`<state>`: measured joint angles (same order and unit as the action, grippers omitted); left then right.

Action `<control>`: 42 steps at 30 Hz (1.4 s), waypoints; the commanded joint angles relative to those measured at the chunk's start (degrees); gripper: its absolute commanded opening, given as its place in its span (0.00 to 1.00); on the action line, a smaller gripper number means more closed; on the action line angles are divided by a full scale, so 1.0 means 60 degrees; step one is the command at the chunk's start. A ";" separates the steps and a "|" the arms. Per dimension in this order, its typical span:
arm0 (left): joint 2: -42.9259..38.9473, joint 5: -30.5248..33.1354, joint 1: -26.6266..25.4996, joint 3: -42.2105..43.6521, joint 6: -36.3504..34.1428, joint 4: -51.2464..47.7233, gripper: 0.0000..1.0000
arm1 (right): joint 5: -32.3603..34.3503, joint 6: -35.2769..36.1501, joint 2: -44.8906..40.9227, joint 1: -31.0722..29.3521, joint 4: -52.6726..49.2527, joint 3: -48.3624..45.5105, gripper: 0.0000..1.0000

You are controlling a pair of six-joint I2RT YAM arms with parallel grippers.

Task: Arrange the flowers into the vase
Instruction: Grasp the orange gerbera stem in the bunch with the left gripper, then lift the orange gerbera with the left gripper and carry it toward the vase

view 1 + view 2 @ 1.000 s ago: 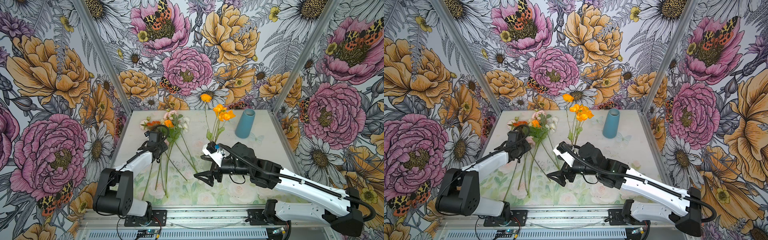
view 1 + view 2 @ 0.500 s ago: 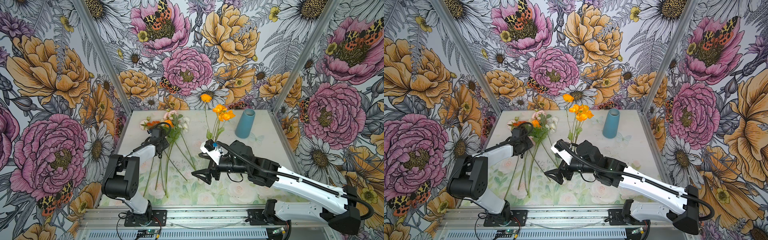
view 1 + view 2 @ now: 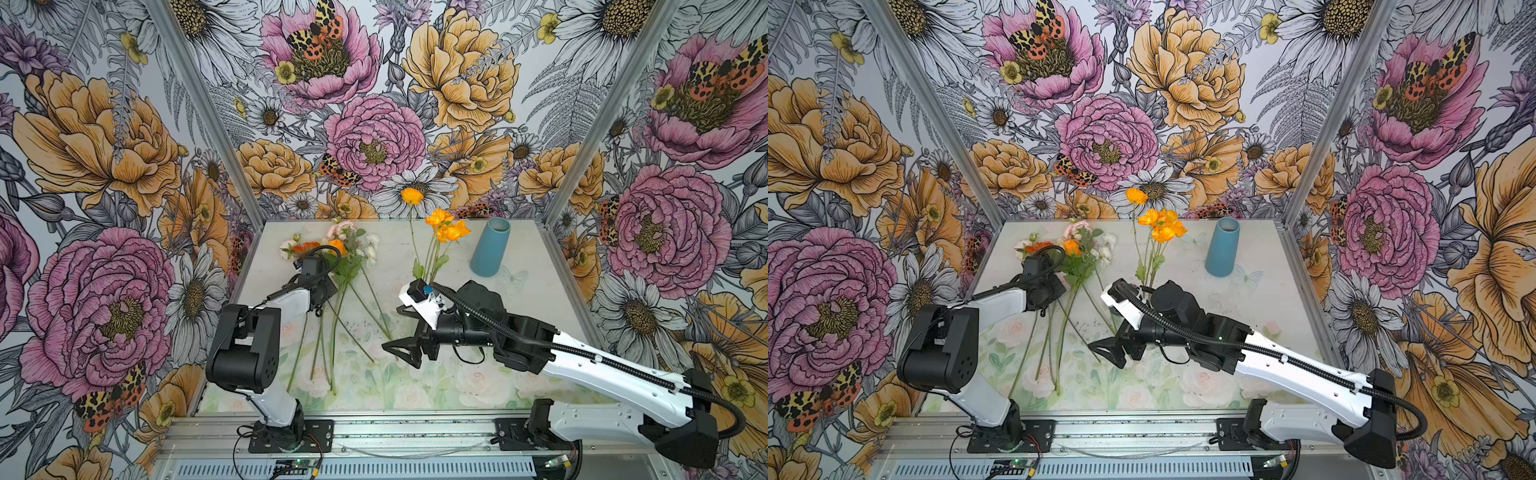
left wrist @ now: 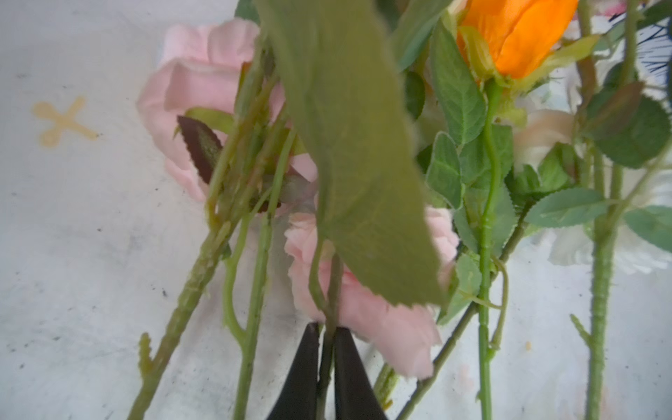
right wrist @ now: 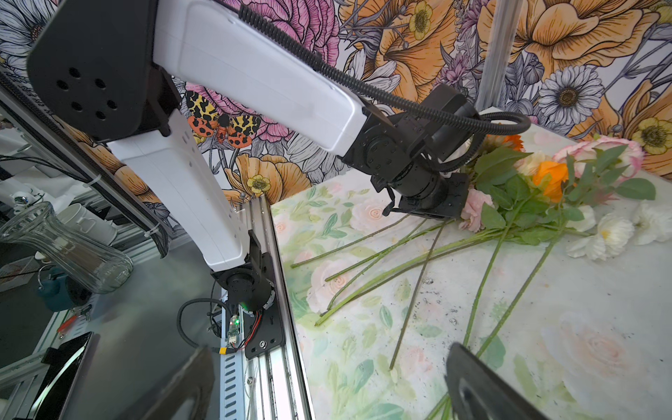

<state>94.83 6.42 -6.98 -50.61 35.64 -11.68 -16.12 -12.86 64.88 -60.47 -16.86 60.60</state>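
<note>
Leaf [image 4: 356, 163] overhangs left gripper [image 4: 326, 330] pinching flower stem [image 4: 332, 283]; blue vase [image 3: 490, 249] apart.

flowers [image 3: 347, 266]: bunch lying flat, left of centre | orange poppies [image 3: 446, 230]: upright mid-table — base hidden | blue vase [image 3: 490, 249]: standing, back right | right gripper [image 3: 390, 328]: jaws apart

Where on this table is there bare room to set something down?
Bare table lies in front of the blue vase, out to the right wall; the right arm overhangs its near part. The left-middle is crowded: the flowers sprawl there, left gripper shut on a stem, right gripper open beside the stems.
</note>
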 commanded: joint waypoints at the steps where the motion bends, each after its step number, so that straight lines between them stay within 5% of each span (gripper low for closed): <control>1: -0.0391 -0.0362 0.0049 0.0015 -0.0095 0.0298 0.07 | 0.0131 0.0152 0.0110 -0.0059 0.0217 0.0312 0.99; 5: -0.1335 -0.0381 0.0007 0.0271 -0.0117 0.0234 0.00 | 0.0180 0.0204 0.0198 -0.0032 0.0210 0.0330 1.00; 16: -0.3766 -0.0622 -0.0210 0.0508 -0.0703 -0.0242 0.00 | 0.0563 0.0217 -0.0351 0.0225 0.0195 -0.0015 1.00; 28: -0.7864 -0.0061 -0.3139 -0.0231 -0.2318 0.1362 0.00 | 0.1873 -0.0543 -0.2078 0.2054 -0.0212 -0.0651 0.99; 42: -0.6336 -0.0393 -0.5284 -0.1539 -0.4065 0.4903 0.00 | 0.2613 -0.1195 -0.3723 0.2284 -0.1178 -0.1448 0.99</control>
<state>54.83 4.82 -37.82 -58.63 15.38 11.35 -1.50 -18.41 43.24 -47.16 -22.59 52.21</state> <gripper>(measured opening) 0.066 0.995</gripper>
